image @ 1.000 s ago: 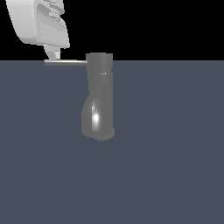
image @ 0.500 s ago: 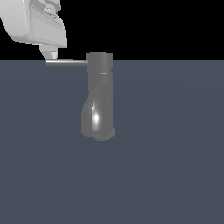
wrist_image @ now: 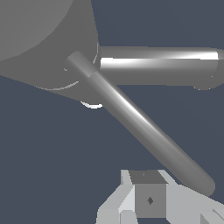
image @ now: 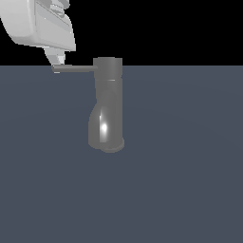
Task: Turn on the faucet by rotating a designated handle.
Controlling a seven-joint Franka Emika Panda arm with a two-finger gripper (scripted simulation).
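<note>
The faucet point(image: 108, 107) is a glossy grey upright column with a bulging lower part, standing on the dark floor. Its handle point(image: 75, 69), a thin dark-grey rod, juts level from the top cap toward the exterior view's left. My white gripper point(image: 56, 61) hangs just above the rod's free end, and its fingertips reach down to it. In the wrist view the handle point(wrist_image: 140, 122) runs diagonally from the cap point(wrist_image: 39, 39). The gripper point(wrist_image: 149, 200) sits close beside the rod's rounded end. The fingers look pressed together with nothing between them. I cannot tell whether they touch the rod.
A flat dark blue-grey floor point(image: 180, 180) spreads all around the faucet's base. Black background fills the space above the horizon line.
The gripper stayed low and shifted slightly by the handle's free end. The handle's tip looks marginally nearer the faucet than a second ago.
</note>
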